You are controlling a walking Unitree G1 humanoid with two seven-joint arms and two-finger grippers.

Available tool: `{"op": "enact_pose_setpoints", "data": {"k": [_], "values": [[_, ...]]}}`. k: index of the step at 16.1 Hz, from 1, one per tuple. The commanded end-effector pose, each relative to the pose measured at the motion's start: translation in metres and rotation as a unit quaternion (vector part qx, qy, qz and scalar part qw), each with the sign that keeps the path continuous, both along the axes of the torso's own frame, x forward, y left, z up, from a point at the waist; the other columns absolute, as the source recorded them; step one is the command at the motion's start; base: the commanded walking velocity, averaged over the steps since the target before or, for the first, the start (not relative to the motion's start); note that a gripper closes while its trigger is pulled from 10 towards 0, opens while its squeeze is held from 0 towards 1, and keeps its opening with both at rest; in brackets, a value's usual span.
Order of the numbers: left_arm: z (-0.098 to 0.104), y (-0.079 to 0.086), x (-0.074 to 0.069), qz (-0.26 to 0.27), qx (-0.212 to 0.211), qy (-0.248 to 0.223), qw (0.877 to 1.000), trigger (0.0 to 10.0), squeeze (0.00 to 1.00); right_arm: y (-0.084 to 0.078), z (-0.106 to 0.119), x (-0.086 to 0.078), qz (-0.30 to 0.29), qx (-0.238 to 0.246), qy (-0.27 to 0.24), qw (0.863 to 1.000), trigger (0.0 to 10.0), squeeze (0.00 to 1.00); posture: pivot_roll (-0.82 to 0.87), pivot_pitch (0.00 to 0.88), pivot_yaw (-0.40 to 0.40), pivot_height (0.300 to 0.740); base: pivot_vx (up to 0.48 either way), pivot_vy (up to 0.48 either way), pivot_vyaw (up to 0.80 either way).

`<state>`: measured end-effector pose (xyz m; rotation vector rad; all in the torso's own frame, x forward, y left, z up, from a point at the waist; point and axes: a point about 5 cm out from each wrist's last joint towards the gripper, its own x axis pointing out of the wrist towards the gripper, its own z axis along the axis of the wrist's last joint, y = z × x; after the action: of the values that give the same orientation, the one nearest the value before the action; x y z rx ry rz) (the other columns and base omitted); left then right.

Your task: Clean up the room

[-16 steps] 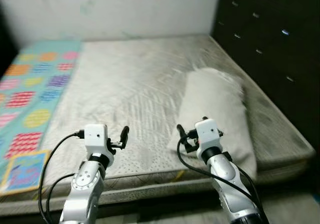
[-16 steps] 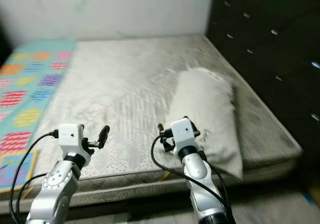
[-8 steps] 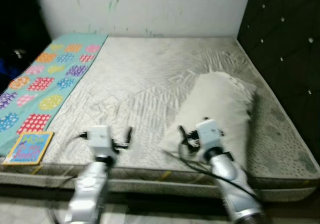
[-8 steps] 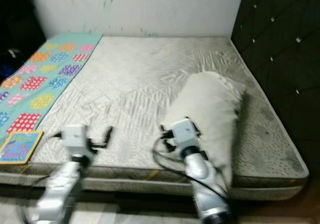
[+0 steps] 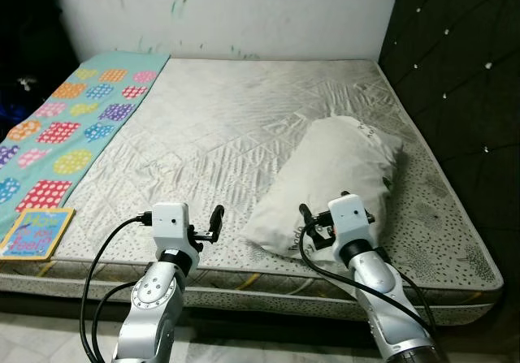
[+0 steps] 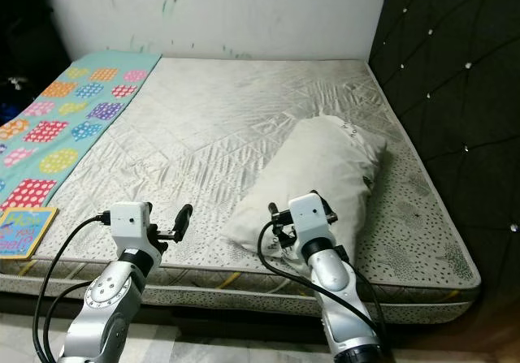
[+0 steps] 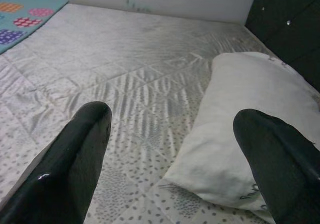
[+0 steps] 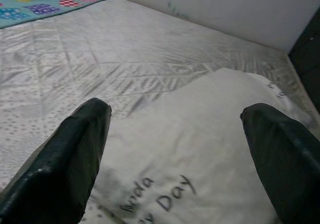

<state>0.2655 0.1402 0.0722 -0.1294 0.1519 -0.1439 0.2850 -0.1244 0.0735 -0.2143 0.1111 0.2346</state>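
Nearest you, at about 7 o'clock in the head view, your left pincer (image 5: 213,222) hangs over the front edge of the bed (image 5: 244,136) with its two black fingers (image 7: 75,154) spread wide and nothing between them; through the wrist camera you look across bare quilted mattress toward the near corner of the pillow. At about 5 o'clock your right pincer (image 5: 315,225) sits just at the near end of the pillow (image 5: 337,176), its fingers (image 8: 65,159) also parted wide and empty, and its wrist camera looks straight along the pillow's top, where dark printed lettering shows on the fabric; you cannot tell from these views whether the fingertips touch the cloth. The pillow itself is white and lies slantwise on the right half of the mattress, from the front edge toward 1 o'clock. Off at 9 o'clock a small colourful book (image 5: 34,233) lies flat at the bed's front left corner, on the near end of a teal mat (image 5: 73,123) with bright patterned squares that runs up the left side. Farther back, at 12 o'clock, a white wall (image 5: 244,10) closes the scene, and a dark tufted headboard (image 5: 463,71) rises at 2 o'clock.
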Motion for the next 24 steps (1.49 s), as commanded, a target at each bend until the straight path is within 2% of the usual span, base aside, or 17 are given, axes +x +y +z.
{"op": "enact_pose_setpoints", "data": {"k": [1, 9, 16, 22, 24], "values": [[0.0018, 0.0029, 0.0003, 0.002, 0.003, -0.003, 1.0, 10.0, 0.0, 0.003, 0.0037, 0.0016, 0.005, 0.001, -0.006, 1.0, 10.0, 0.0, -0.13, 0.0, 0.001, 0.74, 0.0, -0.349, 0.0], [0.0014, 0.0033, 0.0018, 0.003, 0.004, -0.001, 1.0, 10.0, 0.0, 0.0028, 0.0048, 0.0033, 0.003, 0.001, -0.008, 1.0, 10.0, 0.0, -0.13, 0.0, 0.002, 0.74, 0.0, -0.427, 0.0], [0.0014, 0.0031, 0.0023, 0.002, 0.006, -0.002, 1.0, 10.0, 0.0, 0.0025, 0.0052, 0.004, 0.0, 0.002, -0.01, 1.0, 10.0, 0.0, -0.13, 0.0, 0.003, 0.74, 0.0, -0.292, 0.0], [0.0014, 0.0025, 0.0011, 0.006, 0.004, -0.004, 1.0, 10.0, 0.0, 0.0012, 0.0055, 0.0026, -0.003, 0.002, -0.012, 1.0, 10.0, 0.0, -0.13, 0.0, 0.0, 0.74, 0.0, 0.0, 0.0], [0.0029, 0.0041, 0.0009, 0.015, 0.006, -0.008, 1.0, 10.0, 0.0, -0.002, 0.012, 0.0026, -0.012, 0.005, -0.034, 0.999, 10.0, 0.0, -0.13, 0.0, 0.0, 0.74, 0.0, 0.0, 0.0]]}}
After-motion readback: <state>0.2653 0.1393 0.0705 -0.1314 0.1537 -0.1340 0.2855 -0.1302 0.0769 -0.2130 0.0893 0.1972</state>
